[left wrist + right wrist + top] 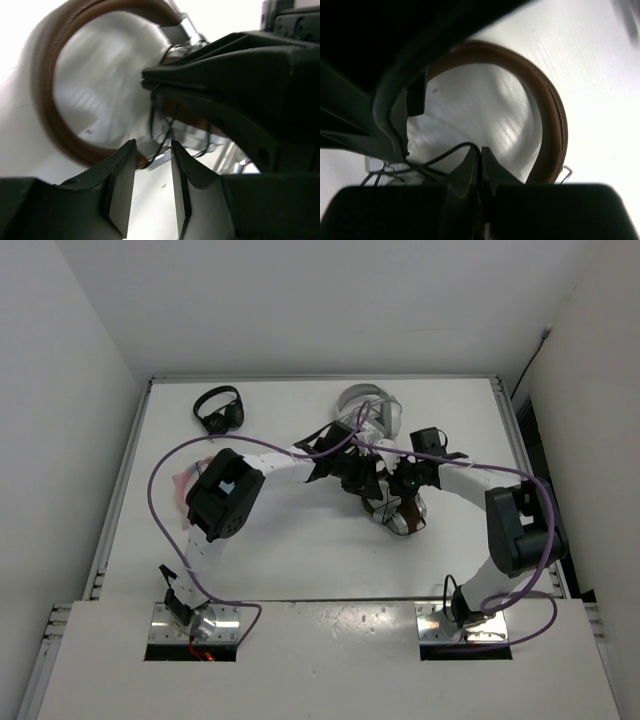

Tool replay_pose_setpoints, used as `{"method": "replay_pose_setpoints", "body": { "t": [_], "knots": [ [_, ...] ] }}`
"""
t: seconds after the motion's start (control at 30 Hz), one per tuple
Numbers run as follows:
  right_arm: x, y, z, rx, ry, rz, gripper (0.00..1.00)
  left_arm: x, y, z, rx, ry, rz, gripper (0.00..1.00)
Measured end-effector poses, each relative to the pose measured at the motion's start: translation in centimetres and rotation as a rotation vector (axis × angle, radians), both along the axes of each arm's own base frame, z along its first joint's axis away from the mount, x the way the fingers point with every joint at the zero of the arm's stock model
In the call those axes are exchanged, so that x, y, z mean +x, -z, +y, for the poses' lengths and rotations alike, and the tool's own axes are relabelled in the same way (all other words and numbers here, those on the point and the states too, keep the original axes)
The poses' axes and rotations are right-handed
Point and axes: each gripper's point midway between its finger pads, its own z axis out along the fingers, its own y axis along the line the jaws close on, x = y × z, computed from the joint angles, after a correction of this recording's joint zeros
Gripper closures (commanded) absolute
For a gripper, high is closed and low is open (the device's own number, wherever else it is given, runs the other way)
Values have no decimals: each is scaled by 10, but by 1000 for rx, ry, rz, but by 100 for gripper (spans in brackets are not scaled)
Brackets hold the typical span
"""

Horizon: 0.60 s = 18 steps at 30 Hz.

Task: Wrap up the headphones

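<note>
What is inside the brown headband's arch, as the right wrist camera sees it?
Bare white table fills the headband arch, and the black cable crosses its lower part into the shut right gripper. The left gripper covers the arch's left side.

worktop (300,560) plain white, headphones (45,100) brown headband + silver hinges + thin black cable (440,156), small headset (218,410) by far-left corner all black, bigger headset (372,410) at far edge white-grey, left arm (285,472) and right arm (470,480) white/black with purple leads (152,475), left gripper (152,145) and right gripper (481,150) black.
</note>
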Motion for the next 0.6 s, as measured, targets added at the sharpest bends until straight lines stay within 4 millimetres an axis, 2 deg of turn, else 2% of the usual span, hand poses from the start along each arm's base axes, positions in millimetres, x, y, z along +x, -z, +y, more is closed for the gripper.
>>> {"method": "replay_pose_setpoints", "body": {
  "t": [0.17,0.33,0.6],
  "knots": [
    [-1,-2,0,8,17,8,83,-1,-4,-9,-43,-10,28,58],
    [-1,-2,2,9,14,8,79,-3,-1,-14,-52,-5,40,58],
    [-1,-14,-1,10,19,-15,63,-3,1,-14,-41,-10,29,58]
  ]
}}
